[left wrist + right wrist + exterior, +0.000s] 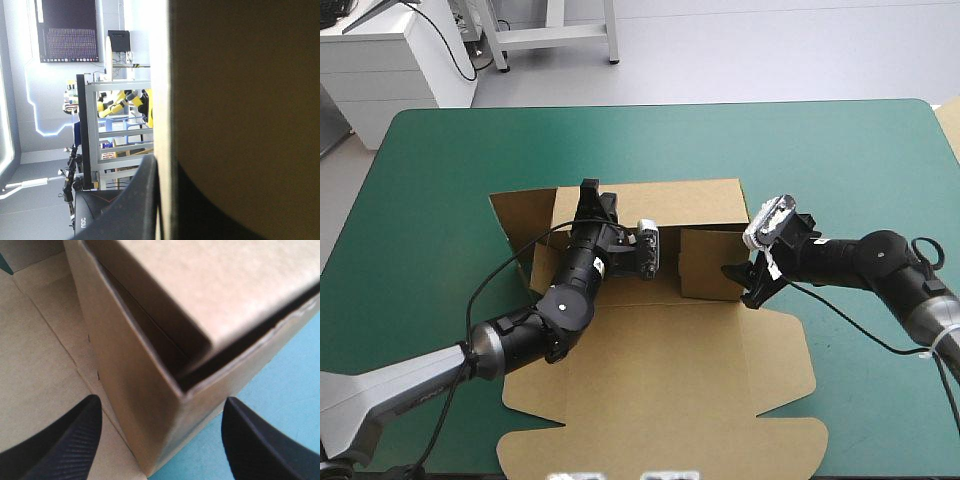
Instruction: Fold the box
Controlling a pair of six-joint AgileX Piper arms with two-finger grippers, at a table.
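- The left gripper (pixel 588 196) is clamped on the box (pixel 660 370). In its wrist view a raised wall's edge stands between the black fingers (pixel 132 205).
- That wall fills the space ahead of the left gripper and hides the rest of the box there.
- The right gripper (pixel 162 399) is spread wide, with an upright corner of the box just ahead, between its fingers. Whether they touch it is unclear.
- Teal-green cover (pixel 280 385) shows beside that corner.
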